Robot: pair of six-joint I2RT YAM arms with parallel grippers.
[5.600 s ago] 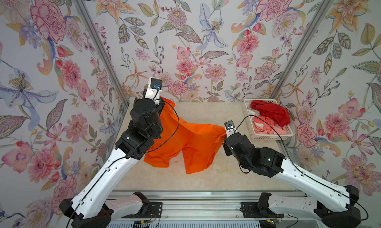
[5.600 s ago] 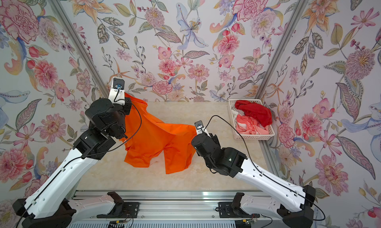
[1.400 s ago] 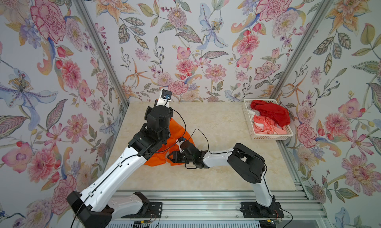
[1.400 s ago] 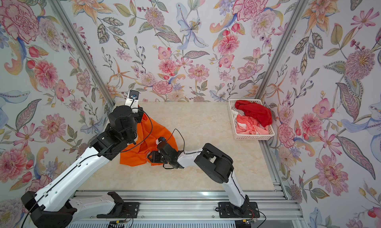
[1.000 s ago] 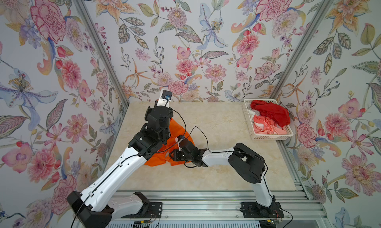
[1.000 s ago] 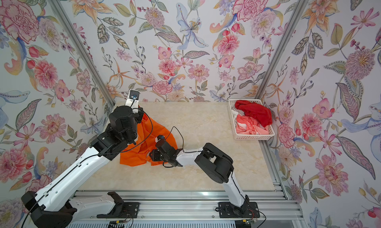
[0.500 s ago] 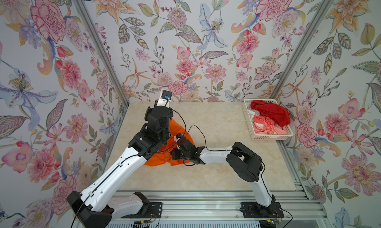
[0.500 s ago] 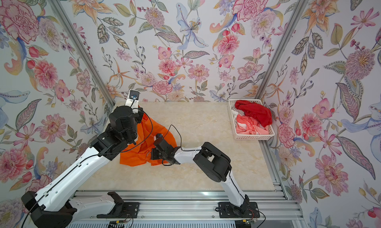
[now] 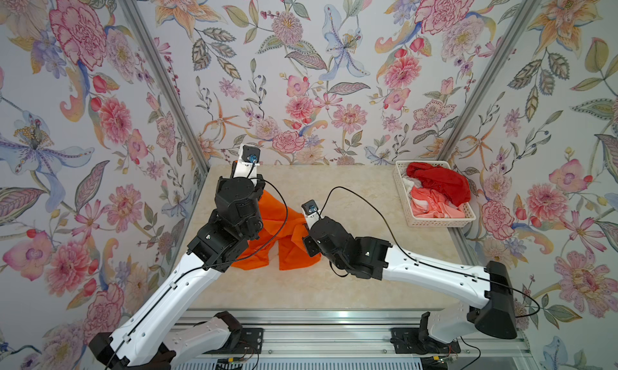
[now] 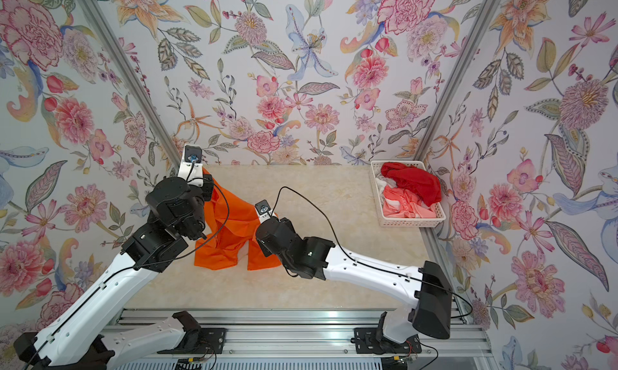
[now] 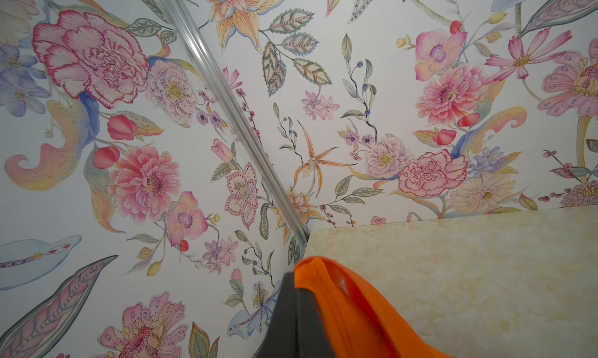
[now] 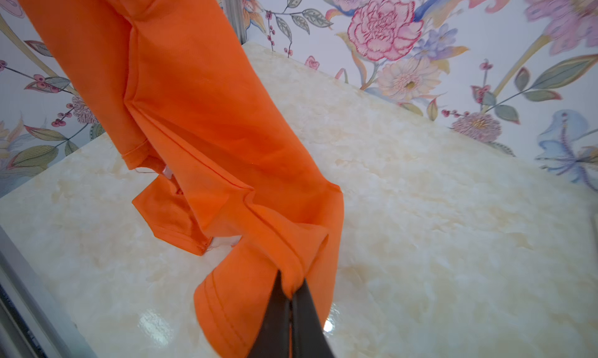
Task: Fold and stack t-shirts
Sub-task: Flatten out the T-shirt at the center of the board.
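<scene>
The orange t-shirt [image 9: 280, 233] [image 10: 230, 228] hangs between both arms over the left half of the table, its lower folds resting on the marble. My left gripper [image 11: 296, 283] is shut on a bunched upper edge of the orange t-shirt [image 11: 356, 314], held high near the back left corner. My right gripper [image 12: 293, 290] is shut on a hemmed edge of the orange t-shirt [image 12: 210, 113], well above the tabletop. In both top views the wrists hide the fingertips. The deep red t-shirt [image 9: 438, 181] [image 10: 413, 181] and the coral-pink-and-white t-shirt [image 9: 434, 206] [image 10: 406, 206] lie crumpled in the basket.
The white slotted basket [image 9: 434, 222] [image 10: 408, 222] stands at the back right against the wall. Floral walls close in the table [image 9: 351, 284] on three sides. Bare marble stretches between the orange shirt and the basket, and along the front edge.
My right gripper has shut on the orange shirt's edge, and the right arm has moved in toward the left arm. The left arm has come down a little, still holding.
</scene>
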